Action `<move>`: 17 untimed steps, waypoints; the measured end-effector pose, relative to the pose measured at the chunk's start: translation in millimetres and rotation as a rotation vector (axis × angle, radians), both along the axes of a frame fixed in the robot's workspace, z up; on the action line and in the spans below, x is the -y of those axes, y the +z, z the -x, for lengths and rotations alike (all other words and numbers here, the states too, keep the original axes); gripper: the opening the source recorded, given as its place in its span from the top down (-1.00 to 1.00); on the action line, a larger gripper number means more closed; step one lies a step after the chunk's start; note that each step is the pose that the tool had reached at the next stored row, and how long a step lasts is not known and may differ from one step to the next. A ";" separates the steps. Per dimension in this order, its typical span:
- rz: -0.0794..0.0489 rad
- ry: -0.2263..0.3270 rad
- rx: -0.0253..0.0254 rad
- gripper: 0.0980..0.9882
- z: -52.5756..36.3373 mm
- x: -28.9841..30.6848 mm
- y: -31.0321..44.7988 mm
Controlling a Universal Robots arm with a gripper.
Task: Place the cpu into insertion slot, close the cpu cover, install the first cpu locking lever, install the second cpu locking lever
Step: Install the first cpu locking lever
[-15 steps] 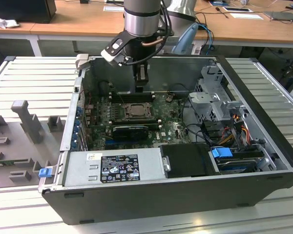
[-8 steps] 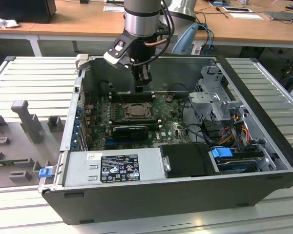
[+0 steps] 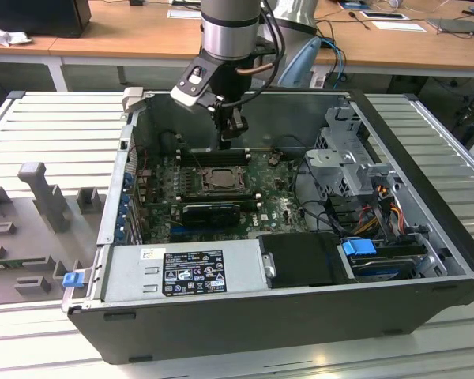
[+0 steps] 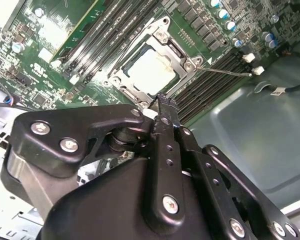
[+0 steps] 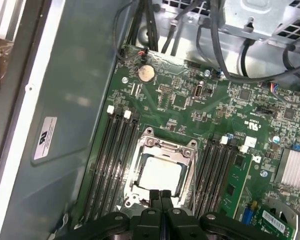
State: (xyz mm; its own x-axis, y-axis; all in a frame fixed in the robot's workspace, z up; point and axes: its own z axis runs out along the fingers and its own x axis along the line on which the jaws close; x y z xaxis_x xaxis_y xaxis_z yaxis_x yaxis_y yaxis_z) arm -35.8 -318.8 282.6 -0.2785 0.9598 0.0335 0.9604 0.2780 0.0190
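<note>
The pale square cpu [image 5: 160,172] lies flat inside the insertion slot [image 5: 132,199] on the green motherboard. The silvery cpu cover [image 5: 189,151] rests down around it, framing the chip. In the second wrist view the cpu [image 4: 152,70] shows through the cover [image 4: 177,50], and a thin metal locking lever [image 4: 227,71] sticks out sideways from the socket corner over the memory slots. My gripper [image 5: 160,192] hovers just above the socket's near edge, fingers pressed together and holding nothing. In the exterior view the gripper [image 3: 231,136] hangs over the socket [image 3: 221,180], towards the case's back wall.
The open computer case holds a grey power supply [image 3: 182,268] at the front, a black expansion card [image 3: 212,210] beside the socket, and a drive cage [image 3: 347,158] with cables at the exterior view's right. Black memory slots [image 5: 112,160] flank the socket. A coin battery [image 5: 145,73] sits beyond.
</note>
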 end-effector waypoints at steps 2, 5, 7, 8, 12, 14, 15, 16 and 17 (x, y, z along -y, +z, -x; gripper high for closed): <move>0.000 0.015 0.0000 0.99 0.0 0.0 0.0; 0.000 0.044 0.0001 0.99 0.0 0.0 0.0; 0.000 0.069 0.0000 0.99 0.0 0.0 0.0; 0.000 0.079 0.0001 0.99 0.0 0.0 0.0; 0.000 0.116 0.0000 0.99 0.0 0.0 0.0; 0.000 0.143 0.0000 0.99 0.0 0.0 0.0; 0.000 0.154 0.0000 0.99 0.0 0.0 0.0; 0.000 0.163 0.0001 0.99 0.0 0.0 0.0; 0.000 0.181 0.0000 0.99 0.0 0.0 0.0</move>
